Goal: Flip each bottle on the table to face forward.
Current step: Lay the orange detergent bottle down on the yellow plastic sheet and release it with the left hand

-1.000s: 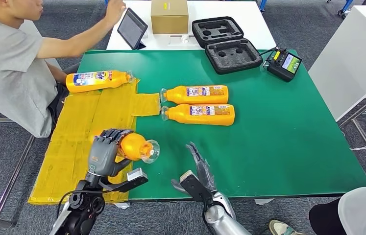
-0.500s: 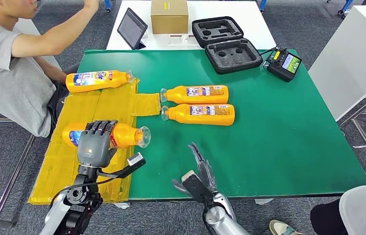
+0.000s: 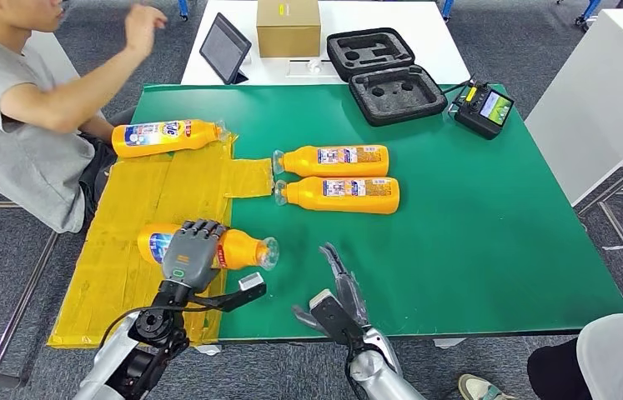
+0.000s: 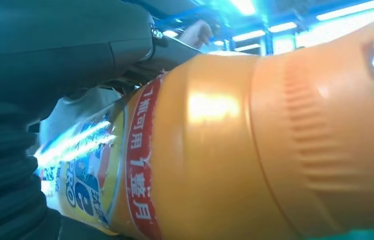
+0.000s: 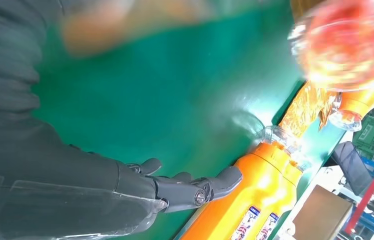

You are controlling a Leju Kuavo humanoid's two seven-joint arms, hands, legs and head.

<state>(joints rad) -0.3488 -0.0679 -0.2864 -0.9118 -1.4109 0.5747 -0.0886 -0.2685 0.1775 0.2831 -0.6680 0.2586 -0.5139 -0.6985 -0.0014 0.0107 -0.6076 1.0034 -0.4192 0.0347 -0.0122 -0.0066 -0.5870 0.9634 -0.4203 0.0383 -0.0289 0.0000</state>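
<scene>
Bottles number four on the green surface [image 3: 474,217], all lying on their sides. We have our left robot hand [image 3: 192,255] wrapped over the near bottle [image 3: 241,249], which lies on the yellow mat [image 3: 149,196] at the near left with its cap pointing right onto the green; the left wrist view shows its coloured front label turned out past the fingers. Our right robot hand [image 3: 337,287] hovers just right of that cap with fingers spread and nothing in it.

We judge this bottle to be at the end of its flip: the label side looks up, and the body seems to rest on the mat, though we cannot tell for certain that it is fully set down. The next move calls for loosening the left fingers without rolling the bottle back, then lifting clear.

At the far left of the mat lies a second bottle [image 3: 166,137], its front label already up. Two middle bottles [image 3: 337,159] [image 3: 341,194] lie side by side near the centre, showing small-print labels; we take these as the ones left to turn. Reaching them likely suits the right robot hand, which is nearer. A person [image 3: 16,117] sits at the far left, one arm raised.
</scene>
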